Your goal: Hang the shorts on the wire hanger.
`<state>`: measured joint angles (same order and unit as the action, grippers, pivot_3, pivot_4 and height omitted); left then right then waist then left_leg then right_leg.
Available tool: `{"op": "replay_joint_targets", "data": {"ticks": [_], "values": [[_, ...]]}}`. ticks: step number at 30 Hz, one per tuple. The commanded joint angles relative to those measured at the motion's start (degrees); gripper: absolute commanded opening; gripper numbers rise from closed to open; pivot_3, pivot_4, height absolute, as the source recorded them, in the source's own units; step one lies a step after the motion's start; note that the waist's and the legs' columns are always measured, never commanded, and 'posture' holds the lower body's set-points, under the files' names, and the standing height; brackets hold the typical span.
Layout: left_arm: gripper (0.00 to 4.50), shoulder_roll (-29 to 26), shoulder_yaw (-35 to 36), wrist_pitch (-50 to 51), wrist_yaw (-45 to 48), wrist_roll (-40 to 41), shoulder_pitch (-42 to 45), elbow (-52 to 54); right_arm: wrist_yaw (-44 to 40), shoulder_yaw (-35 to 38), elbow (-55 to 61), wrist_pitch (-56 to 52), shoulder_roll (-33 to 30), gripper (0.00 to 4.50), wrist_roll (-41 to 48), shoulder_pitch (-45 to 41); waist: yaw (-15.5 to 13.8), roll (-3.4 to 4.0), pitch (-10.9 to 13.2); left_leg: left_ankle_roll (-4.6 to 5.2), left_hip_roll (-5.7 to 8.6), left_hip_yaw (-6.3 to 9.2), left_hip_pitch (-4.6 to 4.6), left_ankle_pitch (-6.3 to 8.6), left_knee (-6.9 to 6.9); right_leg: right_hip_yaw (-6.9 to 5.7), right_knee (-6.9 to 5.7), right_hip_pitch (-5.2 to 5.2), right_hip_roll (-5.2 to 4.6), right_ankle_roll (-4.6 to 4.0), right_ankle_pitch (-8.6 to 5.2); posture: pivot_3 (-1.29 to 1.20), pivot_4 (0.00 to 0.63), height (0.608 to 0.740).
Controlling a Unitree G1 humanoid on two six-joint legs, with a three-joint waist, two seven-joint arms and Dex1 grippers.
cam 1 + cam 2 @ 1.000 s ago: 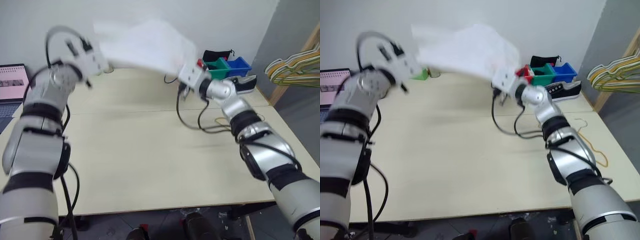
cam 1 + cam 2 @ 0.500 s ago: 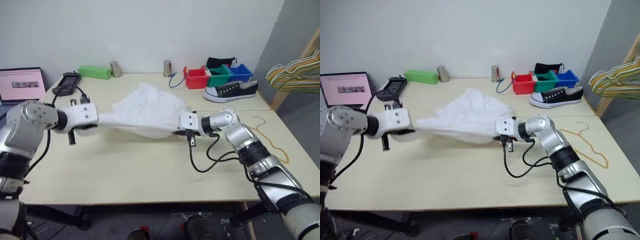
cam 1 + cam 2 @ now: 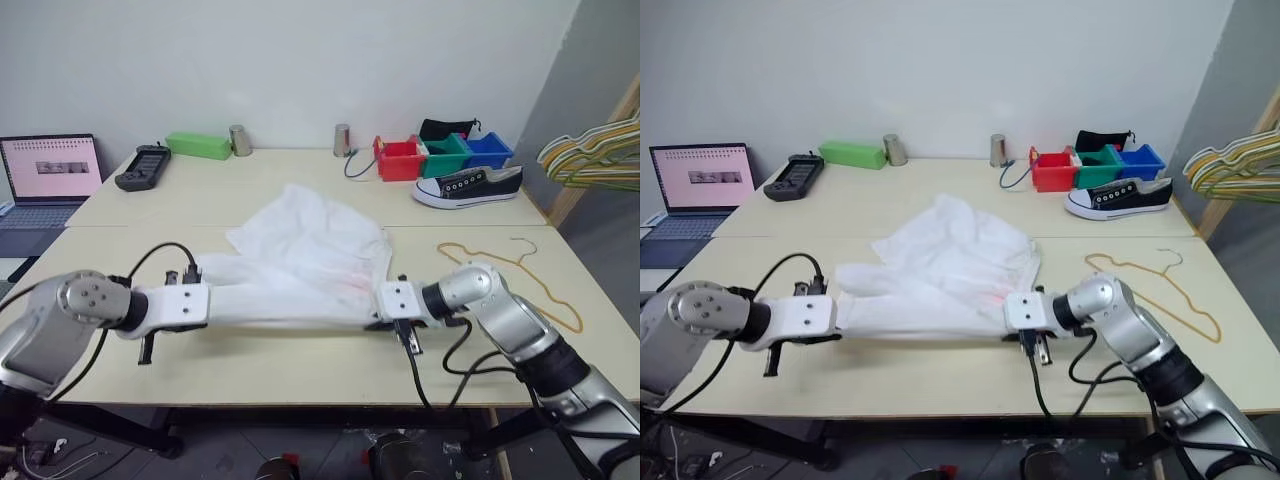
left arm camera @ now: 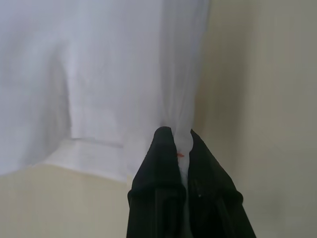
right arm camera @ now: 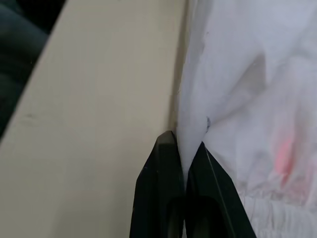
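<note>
Gripping, left side: left gripper (image 4: 177,144) has both black fingers pinched tight on a fold of the shorts (image 3: 300,262), with a tiny orange tag poking out right at the tips.
Gripping, right side: right gripper (image 5: 184,148) is clamped the same way on the opposite edge of the cloth, with a faint reddish mark on the fabric just beside it.
Shorts: pulled out fairly straight between the two grippers along the near part of the table (image 3: 300,360), the rest bunched up loose behind, lying on the tabletop.
Wire hanger: thin gold one (image 3: 505,270) flat on the table, off to the robot's right of the shorts, not touching them.
Back of table: black sneaker (image 3: 467,186), red, green and blue bins (image 3: 443,155), green box (image 3: 198,145), two small metal cups (image 3: 341,140), black controller-looking thing (image 3: 143,166).
Off the table: laptop (image 3: 48,175) at far left, bunch of pale hangers (image 3: 595,152) at far right.
</note>
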<state>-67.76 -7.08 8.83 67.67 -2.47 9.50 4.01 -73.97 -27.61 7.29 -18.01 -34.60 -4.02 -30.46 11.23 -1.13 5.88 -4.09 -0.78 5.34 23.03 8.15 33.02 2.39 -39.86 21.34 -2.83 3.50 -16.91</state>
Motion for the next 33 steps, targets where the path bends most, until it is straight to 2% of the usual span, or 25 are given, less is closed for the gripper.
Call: {"op": "replay_joint_targets", "data": {"ticks": [1,6,9,27,33], "values": [[0.03,-1.0,2.9,1.6,-0.5,0.2,-2.2,2.3,-1.3,0.5,4.3,-4.1,-2.1,0.0,1.4,0.5,0.1,-0.01,0.0,0.0,0.0,0.01,0.0,0.0,0.0,-0.01,0.01,0.01,0.0,-0.07,-0.04,-0.16,0.024,0.74],[0.03,-1.8,3.5,2.6,1.7,2.0,-6.6,6.6,-1.5,0.2,5.7,-7.3,-2.6,0.0,2.9,1.0,0.2,-0.05,0.0,-0.02,-0.01,-0.02,-0.07,0.01,0.0,-0.01,0.03,-0.02,-0.05,-0.24,-0.13,-0.16,0.027,0.74],[0.03,-2.4,3.1,0.2,0.8,-0.1,-8.6,5.8,-1.7,-0.3,6.6,-9.1,-2.8,0.0,3.7,1.5,0.2,-0.06,0.0,-0.03,-0.01,-0.04,-0.07,0.02,0.0,-0.03,0.1,-0.01,-0.09,-0.24,-0.13,-0.17,0.028,0.74],[0.03,0.0,1.0,0.5,0.0,-1.3,-6.3,5.8,-6.0,-3.9,9.0,-15.5,-5.4,0.0,8.8,1.0,0.1,-0.06,0.0,-0.11,-0.02,-0.16,-0.03,0.1,-0.11,-0.09,0.78,-0.03,-0.14,-0.15,-0.08,-0.17,0.031,0.74],[1.25,-0.3,1.8,2.1,2.7,1.4,-6.2,7.9,-6.3,-2.5,8.5,-18.0,-5.0,1.3,10.9,-0.4,0.1,-0.06,0.0,-0.13,-0.03,-0.2,-0.04,0.11,-0.12,-0.09,0.81,-0.01,-0.16,-0.15,-0.08,-0.17,0.033,0.74]]}}
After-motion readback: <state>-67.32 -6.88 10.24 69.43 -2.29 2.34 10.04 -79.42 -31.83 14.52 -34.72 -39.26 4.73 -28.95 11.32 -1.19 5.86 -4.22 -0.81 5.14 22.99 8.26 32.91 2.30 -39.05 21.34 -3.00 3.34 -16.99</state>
